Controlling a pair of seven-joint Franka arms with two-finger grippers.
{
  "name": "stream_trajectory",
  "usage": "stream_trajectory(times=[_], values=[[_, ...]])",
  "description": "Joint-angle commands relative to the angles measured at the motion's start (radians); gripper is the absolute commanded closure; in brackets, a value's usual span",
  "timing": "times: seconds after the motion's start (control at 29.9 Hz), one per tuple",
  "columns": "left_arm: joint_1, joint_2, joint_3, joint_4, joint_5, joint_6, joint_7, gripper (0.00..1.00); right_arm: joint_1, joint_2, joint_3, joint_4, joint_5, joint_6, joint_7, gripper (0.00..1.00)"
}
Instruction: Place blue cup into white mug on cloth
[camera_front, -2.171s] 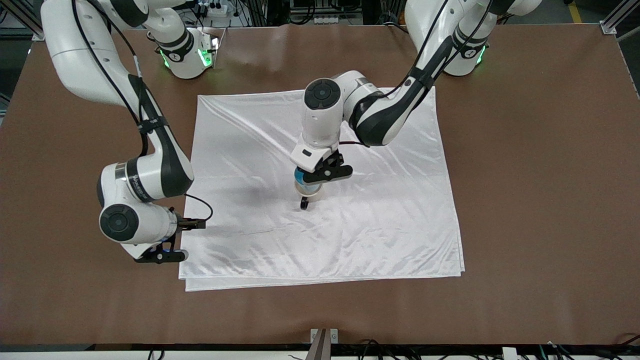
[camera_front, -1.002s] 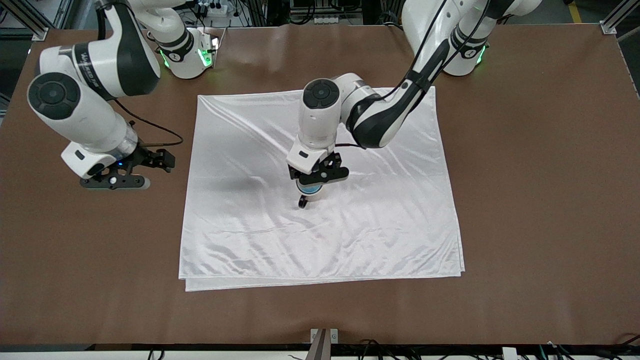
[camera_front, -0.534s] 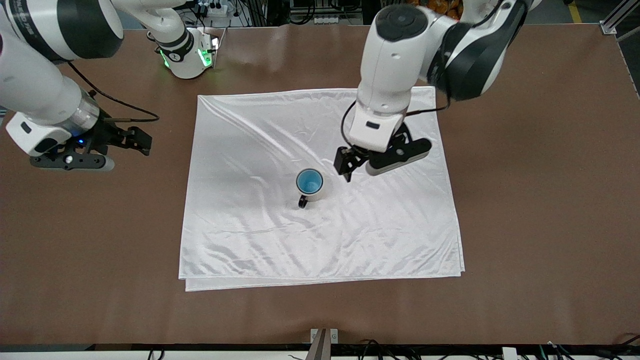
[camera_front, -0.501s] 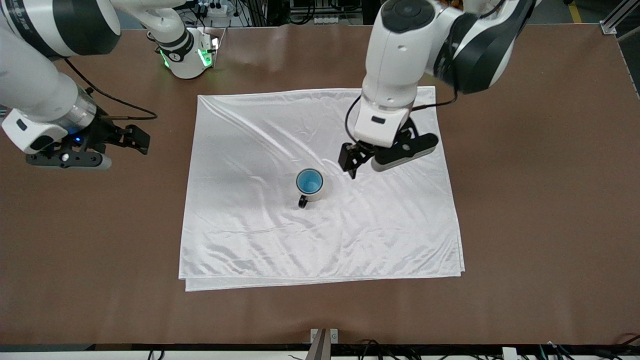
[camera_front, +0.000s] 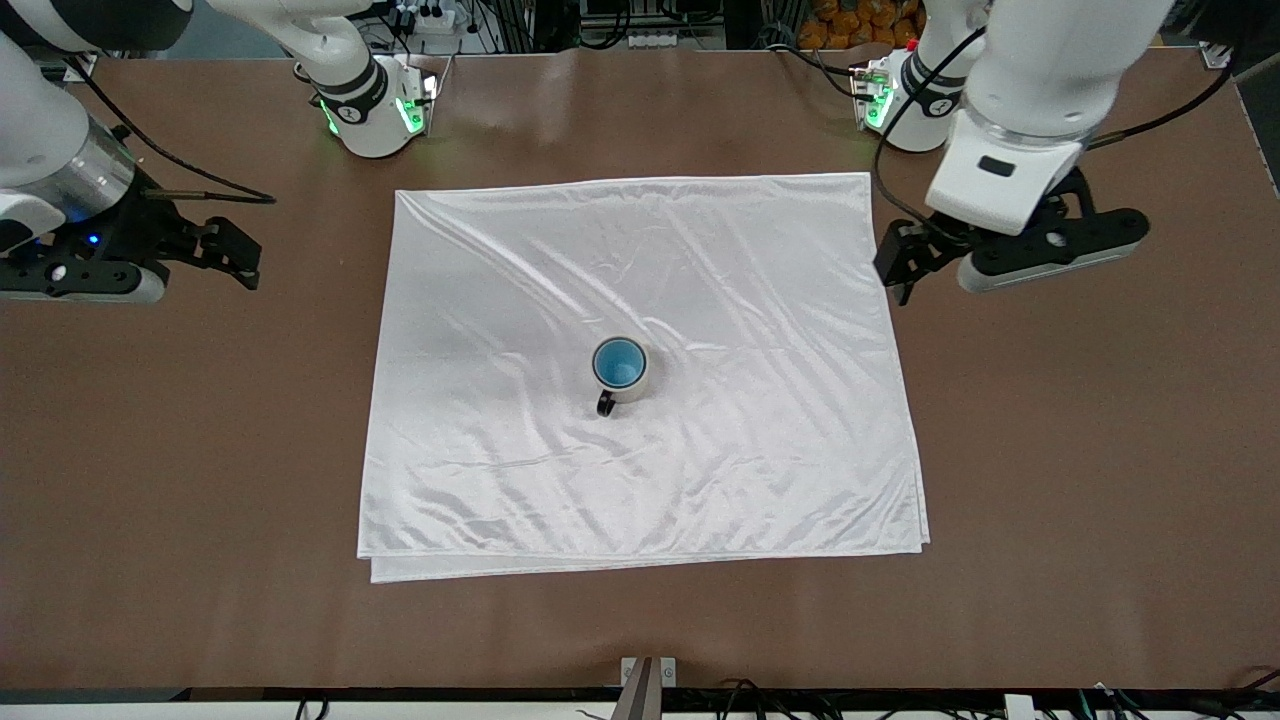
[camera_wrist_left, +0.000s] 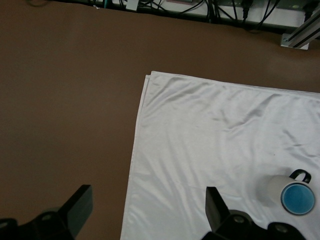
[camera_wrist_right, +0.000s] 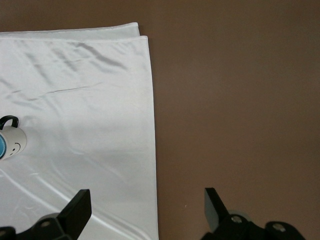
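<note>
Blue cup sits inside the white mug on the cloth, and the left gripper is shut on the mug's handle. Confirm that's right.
Not quite. The blue cup is inside the white mug on the cloth, but the left gripper holds nothing: the front view shows it over the cloth's edge, and the left wrist view shows its fingers open.

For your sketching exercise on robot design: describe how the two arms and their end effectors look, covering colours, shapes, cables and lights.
Both arms have glossy white rounded shells with black joint bands and green lights at their bases. The left end effector and right end effector are black, each with two blocky fingers under a white wrist housing. Black cables loop along each wrist, and a small blue light glows near the right one.
</note>
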Motion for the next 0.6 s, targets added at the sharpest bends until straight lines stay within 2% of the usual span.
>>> stream_trajectory(times=[0.0, 0.1, 0.37, 0.57], values=[[0.005, -0.04, -0.005, -0.037, -0.008, -0.063, 0.032, 0.0, -0.049, 0.003, 0.006, 0.02, 0.094, -0.007, -0.05, 0.0], [0.023, -0.052, -0.005, -0.038, -0.009, -0.08, 0.034, 0.0, -0.065, 0.004, 0.006, 0.02, 0.139, -0.001, -0.053, 0.0], [0.152, -0.07, -0.008, -0.037, -0.146, -0.089, 0.04, 0.0, -0.062, 0.004, 0.006, 0.02, 0.129, 0.005, -0.053, 0.0], [0.169, -0.078, -0.004, -0.037, -0.172, -0.088, 0.036, 0.0, -0.06, 0.004, 0.008, 0.019, 0.126, 0.0, -0.051, 0.0]])
